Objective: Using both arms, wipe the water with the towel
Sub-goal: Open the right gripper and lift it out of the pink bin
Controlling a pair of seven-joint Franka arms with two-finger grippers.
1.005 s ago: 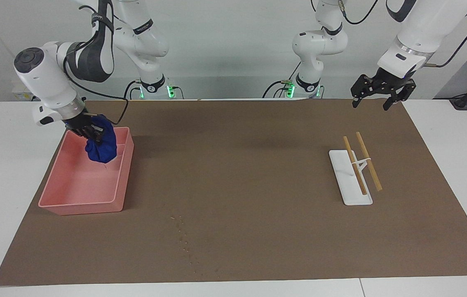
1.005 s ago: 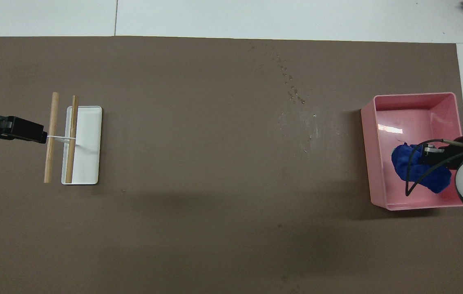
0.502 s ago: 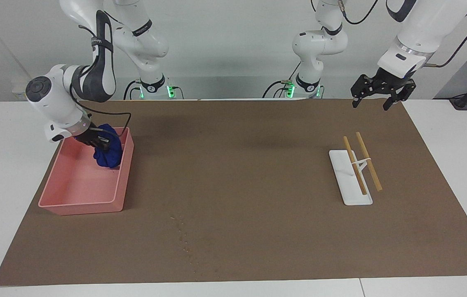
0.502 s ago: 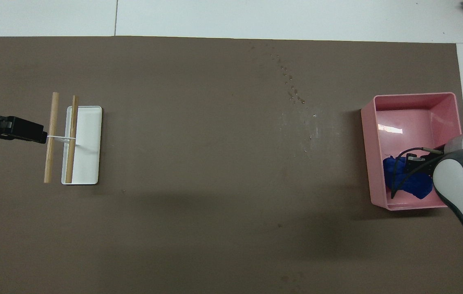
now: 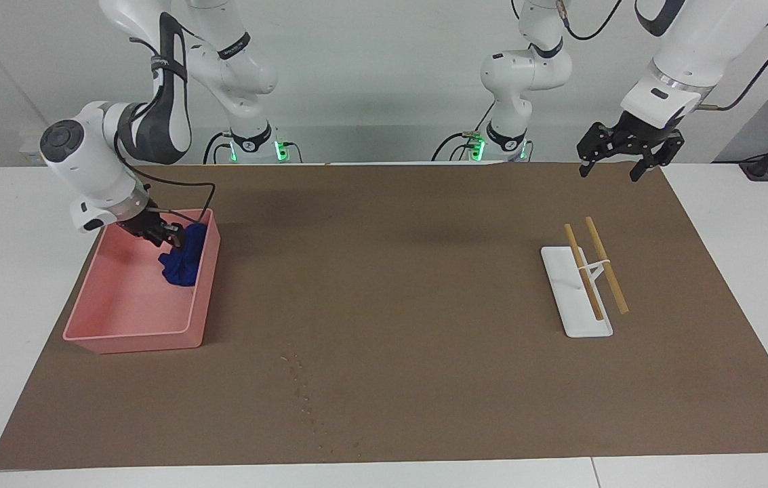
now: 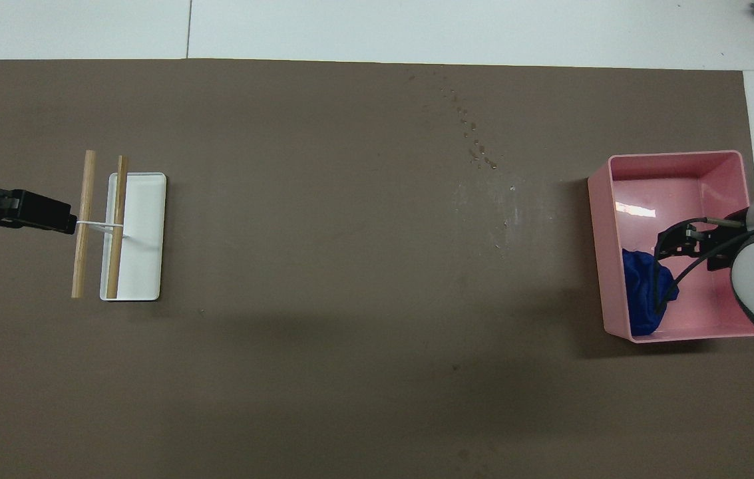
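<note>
A crumpled blue towel (image 5: 182, 261) (image 6: 641, 301) lies in the pink bin (image 5: 127, 331) (image 6: 676, 163), against the wall that faces the middle of the table. My right gripper (image 5: 169, 235) (image 6: 665, 243) hovers open just above it, inside the bin, with nothing between its fingers. Water droplets (image 5: 302, 388) (image 6: 476, 148) dot the brown mat (image 5: 397, 271), in a trail farther from the robots than the bin. My left gripper (image 5: 609, 171) (image 6: 64, 221) waits open, up in the air over the mat at the left arm's end.
A white rack tray (image 5: 570, 318) (image 6: 144, 266) carrying two wooden rods (image 5: 606, 265) (image 6: 84, 223) sits on the mat at the left arm's end. Faint wiped streaks (image 6: 506, 206) mark the mat between the droplets and the bin.
My right gripper lowered the towel into the bin, opened and let it go. The towel now lies slumped against the bin wall. The left arm has not moved.
</note>
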